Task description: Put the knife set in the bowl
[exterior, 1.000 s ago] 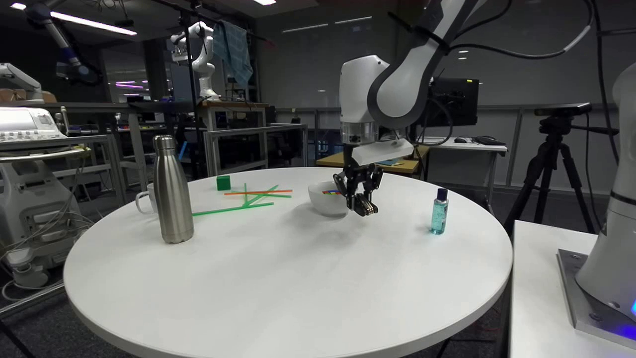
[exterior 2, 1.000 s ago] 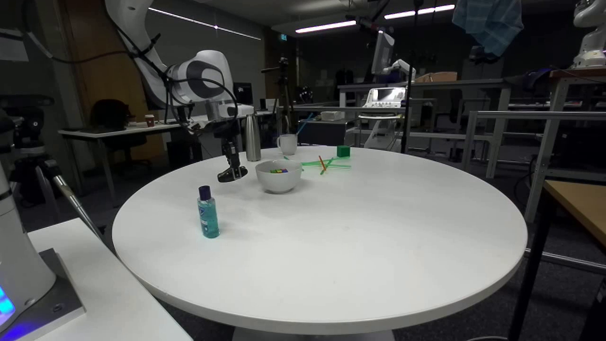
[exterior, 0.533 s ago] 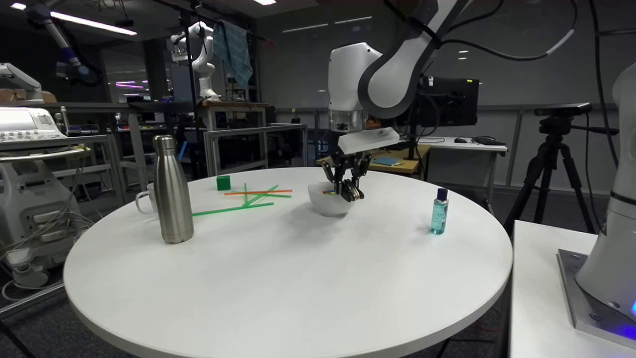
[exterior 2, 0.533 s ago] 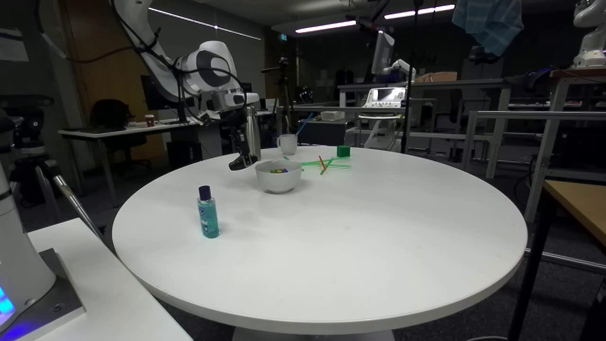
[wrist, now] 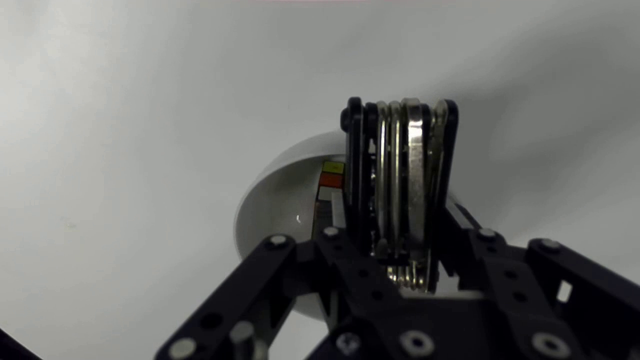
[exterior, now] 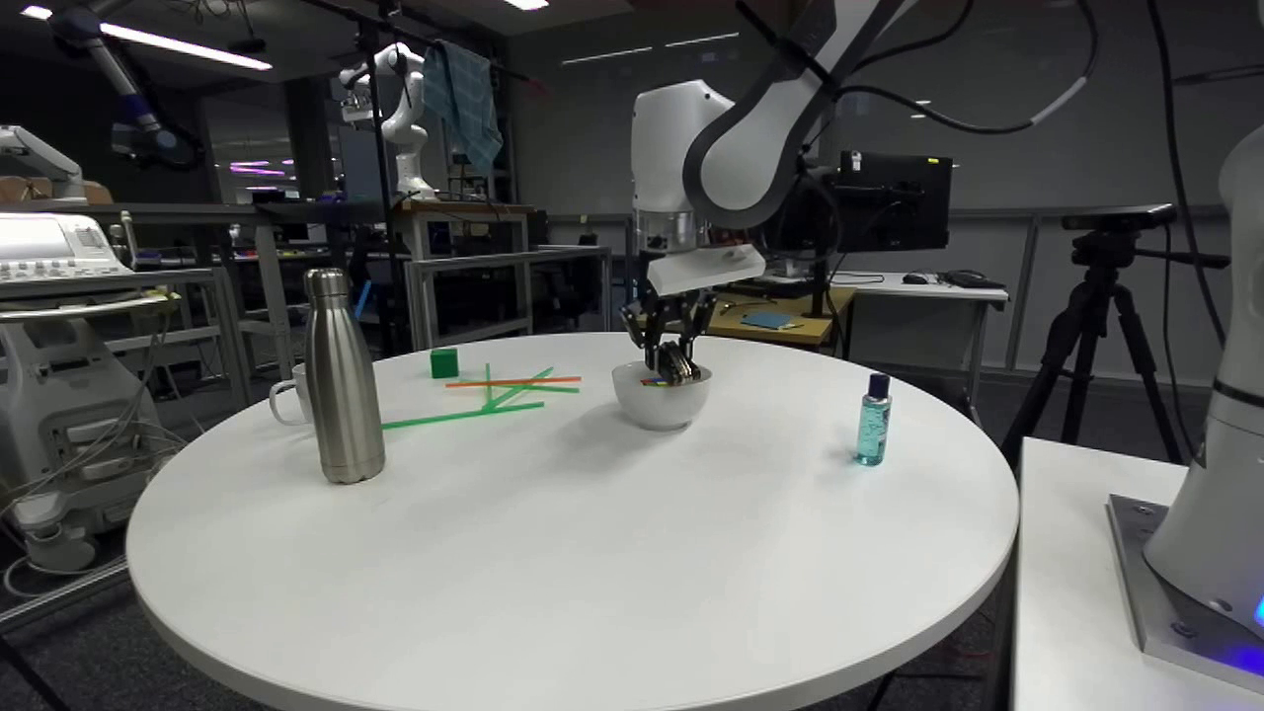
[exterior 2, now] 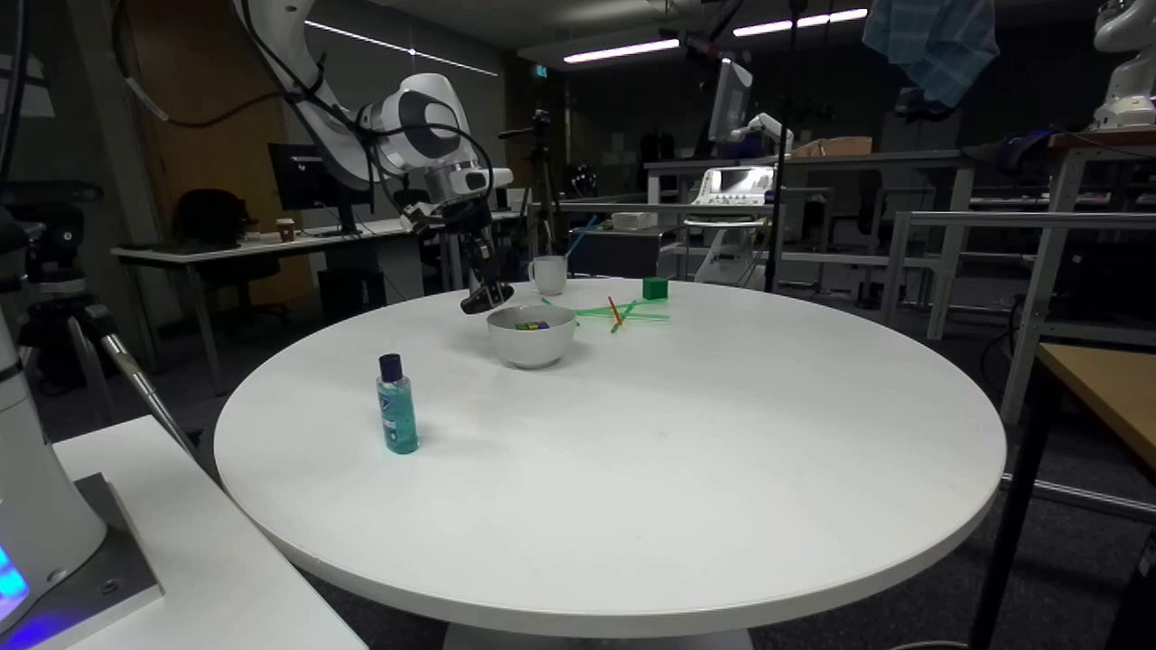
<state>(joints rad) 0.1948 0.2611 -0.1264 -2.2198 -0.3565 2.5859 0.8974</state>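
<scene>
Lab, round white table (exterior: 553, 553), 1 Panda arm (exterior: 746, 173) above it. Gripper (wrist: 397, 215) clamped on black folding knife set (wrist: 400, 170), jaws pressing from 2 sides. In an exterior view, set hangs tilted, up and left of white bowl (exterior 2: 533, 350). Wrist view: set's long axis runs bottom to top, nose poking past jaws, partly over bowl; bowl's middle lies left. I'd judge move turns on that offset: shift over middle, lower, release. Puzzle cube (wrist: 331, 180) inside bowl could prop set crooked.
</scene>
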